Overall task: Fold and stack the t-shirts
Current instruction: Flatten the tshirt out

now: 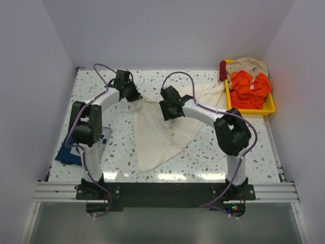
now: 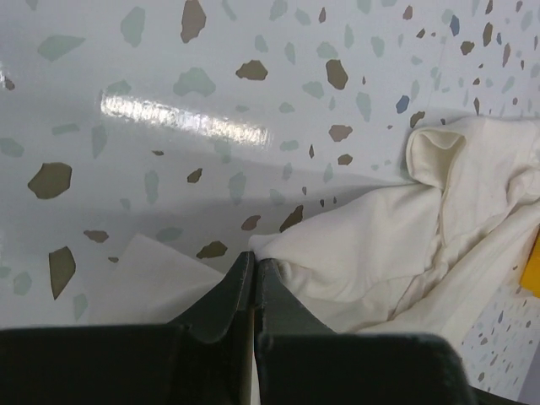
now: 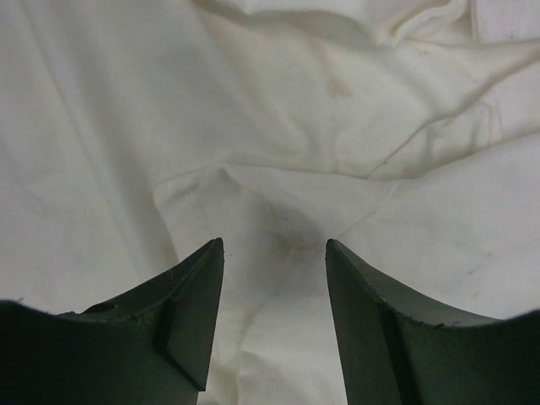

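So, flattening step; left gripper [image 2: 254, 258] pinches cream tee [image 1: 157, 137] mid-frame; right gripper [image 3: 272, 245] gapes over it; should clamp next

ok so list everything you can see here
cream t-shirt: one, off-white, crumpled mid-table
navy t-shirt: one, dark blue, near left corner
tray: one, yellow, far right corner
orange cloth: one, orange, in the tray
beige cloth: one, beige, tray's far end
dark red cloth: one, dark red, tray's far left corner
table: one, white speckled
left tool: one, dark, shut on the cream t-shirt's edge
right tool: one, dark, open over the cream t-shirt
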`<state>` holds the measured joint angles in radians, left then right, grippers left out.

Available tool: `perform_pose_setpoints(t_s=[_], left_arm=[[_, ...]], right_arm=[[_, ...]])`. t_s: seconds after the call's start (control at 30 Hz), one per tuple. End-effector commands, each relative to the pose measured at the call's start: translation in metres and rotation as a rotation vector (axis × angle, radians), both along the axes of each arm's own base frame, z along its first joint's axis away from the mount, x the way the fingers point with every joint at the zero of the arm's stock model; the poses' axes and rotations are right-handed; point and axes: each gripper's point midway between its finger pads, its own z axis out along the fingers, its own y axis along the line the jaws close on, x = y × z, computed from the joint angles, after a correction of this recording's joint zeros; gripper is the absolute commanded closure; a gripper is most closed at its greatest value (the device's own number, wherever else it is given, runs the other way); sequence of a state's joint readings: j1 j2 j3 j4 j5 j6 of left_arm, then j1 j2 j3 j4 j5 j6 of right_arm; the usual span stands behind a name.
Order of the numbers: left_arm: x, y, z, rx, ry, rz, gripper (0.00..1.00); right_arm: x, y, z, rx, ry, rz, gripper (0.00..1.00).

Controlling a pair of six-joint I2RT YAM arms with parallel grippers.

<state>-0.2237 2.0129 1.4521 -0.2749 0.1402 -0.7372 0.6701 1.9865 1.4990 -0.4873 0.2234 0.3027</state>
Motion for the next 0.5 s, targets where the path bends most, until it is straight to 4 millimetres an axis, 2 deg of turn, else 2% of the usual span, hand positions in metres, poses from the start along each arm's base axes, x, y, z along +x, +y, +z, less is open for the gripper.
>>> perform_pose_setpoints(t_s=[0.0,0.07,0.13,0.33,0.4,0.47], left_arm=[[0.023,0.002,0.021,-0.019,-0.061,-0.033,1.00],[0.030,0.004,0.023,-0.020,-0.067,-0.032,1.00],[0.032,0.005,0.025,-0.023,-0.068,-0.033,1.00],[0.037,0.006,0.026,-0.033,-0.074,-0.031,1.00],[0.038,0.007,0.024,-0.034,-0.072,-0.031,1.00],[0.038,0.007,0.023,-0.037,-0.070,-0.030,1.00]], right_arm=[[0.015,-0.013,0.007,-0.097,-0.061,0.033,0.44],[0.018,-0.009,0.007,-0.137,-0.076,0.057,0.44],[0.019,-0.015,-0.001,-0.212,-0.062,0.052,0.44],[0.029,-0.006,-0.010,-0.253,-0.060,0.085,0.45],[0.031,0.002,-0.007,-0.246,-0.076,0.093,0.45],[0.030,0.002,-0.013,-0.270,-0.060,0.094,0.47]])
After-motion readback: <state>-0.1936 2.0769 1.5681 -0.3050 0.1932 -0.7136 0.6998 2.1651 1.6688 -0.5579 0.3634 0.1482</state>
